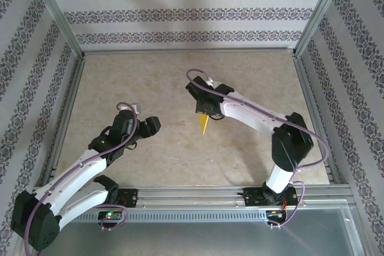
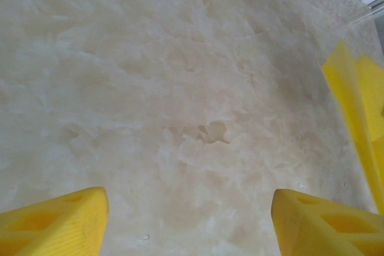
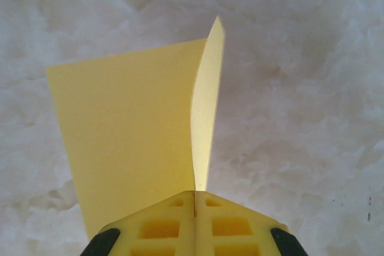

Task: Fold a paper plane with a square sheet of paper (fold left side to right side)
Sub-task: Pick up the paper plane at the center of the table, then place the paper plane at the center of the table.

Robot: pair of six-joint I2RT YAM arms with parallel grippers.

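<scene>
The paper plane is a slim yellow wedge in the top view. Its long axis runs from the right gripper toward the near edge of the table, with the sharp tip aimed at the arm bases. In the right wrist view the right gripper is pinched tight on one end of the paper plane. From there a broad flap spreads away to the left, and a narrow flap stands on edge and rises to a point. Whether the tip touches the tabletop cannot be told.

The left gripper sits well apart to the left. In its wrist view its fingertips stand wide with bare surface between them, and the paper plane shows at the right edge.

The table is beige and marbled, edged by metal rails and enclosed by striped patterned walls.
</scene>
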